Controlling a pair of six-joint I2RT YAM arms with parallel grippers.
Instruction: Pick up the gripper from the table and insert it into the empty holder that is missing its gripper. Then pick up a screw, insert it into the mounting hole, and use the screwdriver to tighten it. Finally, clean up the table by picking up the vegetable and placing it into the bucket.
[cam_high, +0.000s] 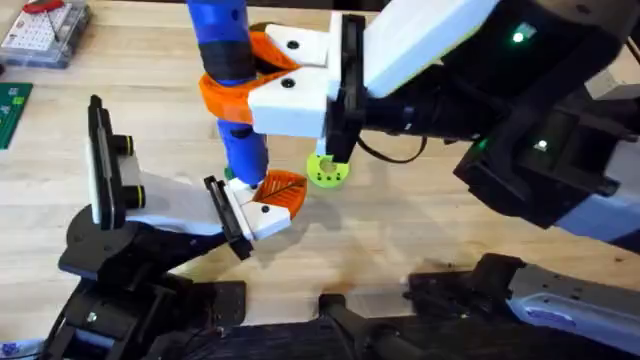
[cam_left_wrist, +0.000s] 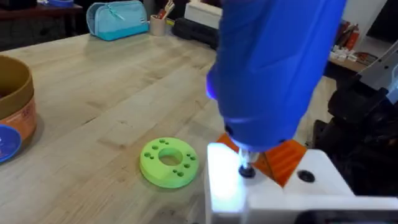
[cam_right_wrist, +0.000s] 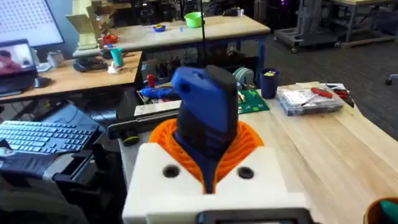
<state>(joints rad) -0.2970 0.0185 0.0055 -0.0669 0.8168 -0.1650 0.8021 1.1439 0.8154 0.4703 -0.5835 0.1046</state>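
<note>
My right gripper (cam_high: 240, 75) reaches in from the right, shut on the blue screwdriver (cam_high: 225, 40), which stands upright. Orange pads clamp its body (cam_right_wrist: 205, 106). Its tip comes down on a dark screw (cam_left_wrist: 247, 171) in the white block of the small gripper (cam_high: 268, 212), whose orange finger (cam_left_wrist: 285, 158) shows behind the tip. That piece sits at the end of my left arm. A green disc with holes (cam_left_wrist: 169, 162) lies on the table beside it; I cannot tell if it is the vegetable. The orange bucket (cam_left_wrist: 11, 115) stands farther off.
A clear parts box (cam_high: 45, 30) and a green board (cam_high: 10, 110) lie at the table's far left corner. A blue pouch (cam_left_wrist: 118, 18) sits at the table's far edge. The right arm's dark body (cam_high: 560, 150) hangs over the right side.
</note>
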